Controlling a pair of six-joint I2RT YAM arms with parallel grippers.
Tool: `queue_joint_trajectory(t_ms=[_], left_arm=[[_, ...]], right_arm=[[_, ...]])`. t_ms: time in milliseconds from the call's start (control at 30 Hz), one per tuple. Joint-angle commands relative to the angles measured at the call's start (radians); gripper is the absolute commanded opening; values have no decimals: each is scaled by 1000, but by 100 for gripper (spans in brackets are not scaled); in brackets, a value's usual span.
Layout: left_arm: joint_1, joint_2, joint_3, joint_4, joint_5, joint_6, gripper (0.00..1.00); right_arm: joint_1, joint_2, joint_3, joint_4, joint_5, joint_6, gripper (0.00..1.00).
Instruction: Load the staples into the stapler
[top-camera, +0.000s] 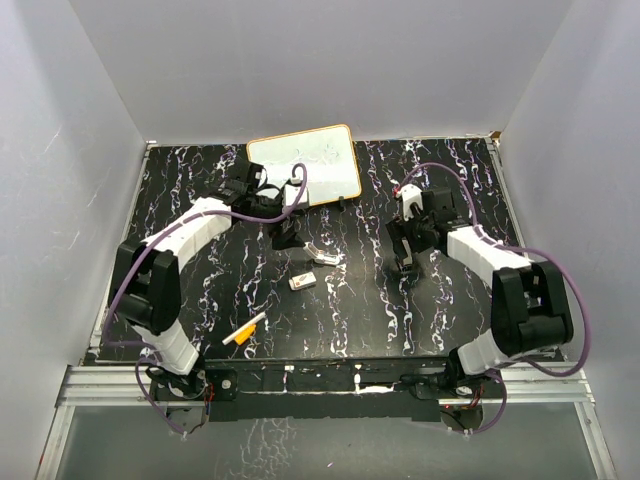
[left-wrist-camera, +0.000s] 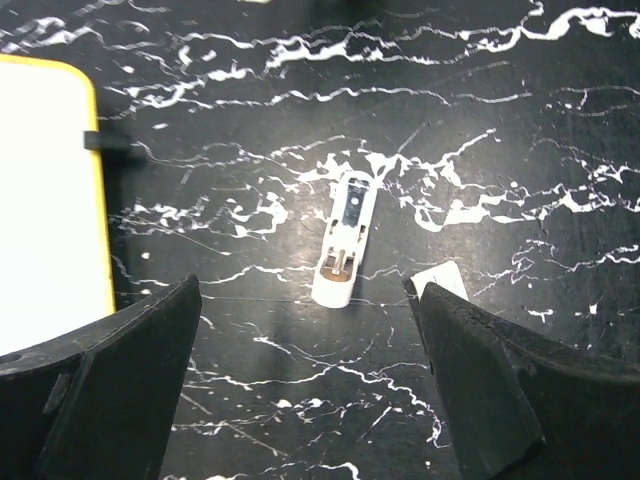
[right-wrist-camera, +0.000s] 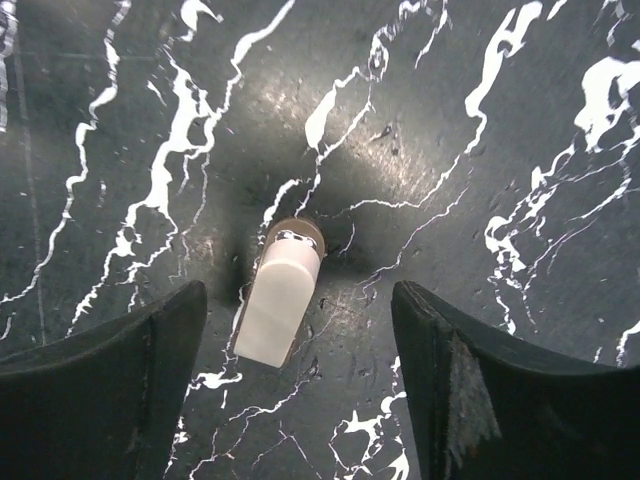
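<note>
Top view: left gripper (top-camera: 285, 238) is down over the table (top-camera: 360, 310) just below the whiteboard (top-camera: 305, 165). The stapler (top-camera: 325, 258), a long white piece lying open, sits just right of it. The staples (top-camera: 302, 282) lie flat a bit nearer the bases, close to the stapler but apart from it, and nothing is gripping them. Right gripper (top-camera: 407, 262) is low over the table, well right of both. The marker (top-camera: 245, 330) lies beside an orange thing near the front edge, left of centre. Left wrist: jaws wide and holding nothing. The stapler (left-wrist-camera: 345, 240) lies ahead of the fingers (left-wrist-camera: 130, 370), channel side up, dark inside with a coppery bit at its near end, and no finger touches it. A white corner at the tip of the finger on the view's right looks like the staples (left-wrist-camera: 440, 277), mostly hidden, and I can't tell if they touch. The whiteboard (left-wrist-camera: 50, 200) runs along the left edge. Right wrist: jaws wide, not gripping. A small white piece (right-wrist-camera: 278, 305) with a brown rounded far end lies on the table between the fingers (right-wrist-camera: 110, 390), with clear gaps on both sides. I can't tell what part it is.
</note>
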Motion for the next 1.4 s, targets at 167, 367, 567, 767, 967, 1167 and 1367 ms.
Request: queue_joint_trajectory(t_ms=[167,367,567,767,967,1167,1367], left_arm=[[-4,-93,-10,-16,-24,-47,90],[-7,-83,13,32,-9,-156,89],[-84,-43,25,139,90,-328,88],[-144,9,48,335,142,-603,88],[-200,33,65,298,130,-577,86],[-204,18,20,319,170,-571,62],[-191,4,8,283,198,-498,0]], right_arm=[[3,88,102,-47,32,2,44],[3,26,165,-111,-182,-128,8],[5,-73,192,-129,-793,-359,8],[96,-54,238,-103,-961,-382,8],[147,-42,257,-95,-997,-374,8],[152,-82,194,18,-988,-311,8],[110,-133,111,132,-972,-221,8]])
